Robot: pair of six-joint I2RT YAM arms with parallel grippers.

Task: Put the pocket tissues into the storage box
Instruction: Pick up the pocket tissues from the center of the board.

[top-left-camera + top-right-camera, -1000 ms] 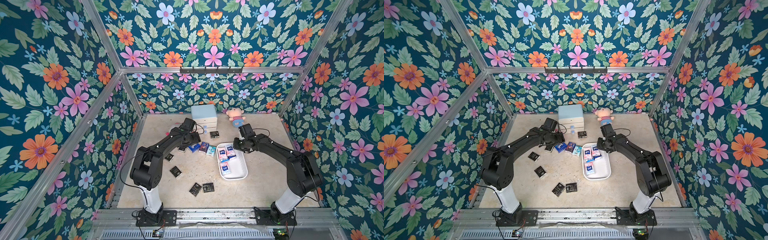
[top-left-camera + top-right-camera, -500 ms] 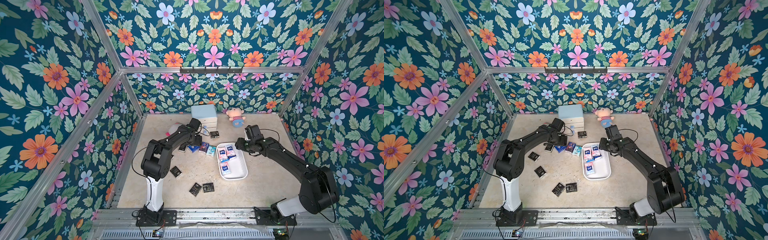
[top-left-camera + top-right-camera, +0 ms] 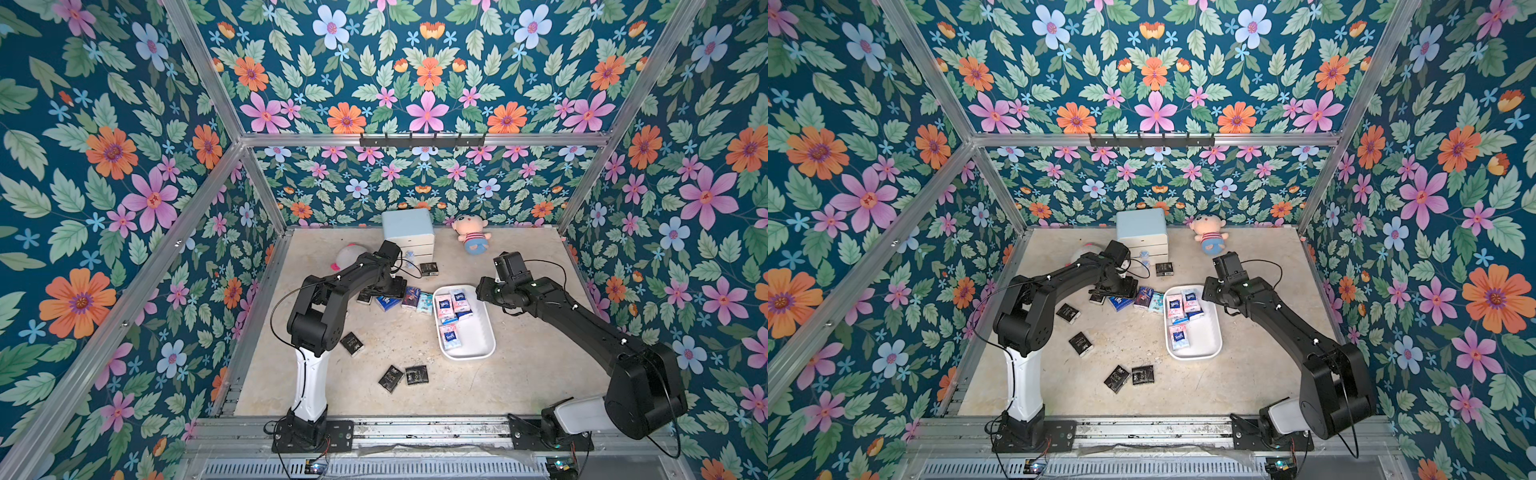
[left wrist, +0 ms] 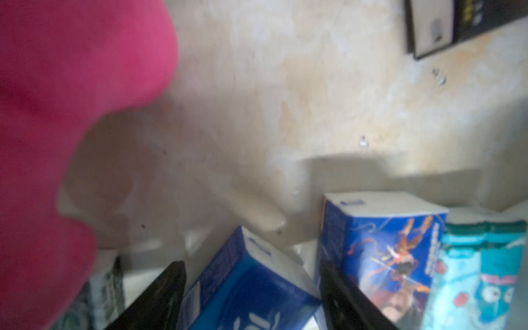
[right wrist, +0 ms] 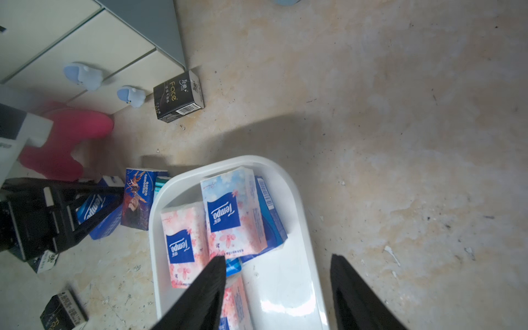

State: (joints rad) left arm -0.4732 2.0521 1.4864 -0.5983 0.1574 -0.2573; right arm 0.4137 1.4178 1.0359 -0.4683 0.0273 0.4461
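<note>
The white storage box (image 3: 478,332) lies right of centre and holds several pocket tissues, pink (image 3: 444,303) and blue. The wrist view shows them too (image 5: 234,211), inside its rim (image 5: 297,200). My right gripper (image 5: 277,258) hovers open and empty over the box's far end (image 3: 482,291). My left gripper (image 3: 395,289) is open low over the row beside the box. Its fingers straddle a dark blue packet (image 4: 251,291), next to an illustrated blue one (image 4: 380,251) and a teal one (image 4: 485,274). Black packets (image 3: 352,344) (image 3: 391,378) (image 3: 417,374) (image 3: 429,269) lie scattered on the floor.
A light-blue-topped drawer cabinet (image 3: 408,232) stands at the back, with a plush doll (image 3: 471,237) to its right. A pink and white plush (image 3: 349,257) sits just behind my left arm and fills one side of the left wrist view (image 4: 71,114). Flowered walls enclose three sides.
My right gripper has opened over the box and its arm has swung out to the right. My left gripper has come forward and down from near the cabinet onto the row of blue packets.
</note>
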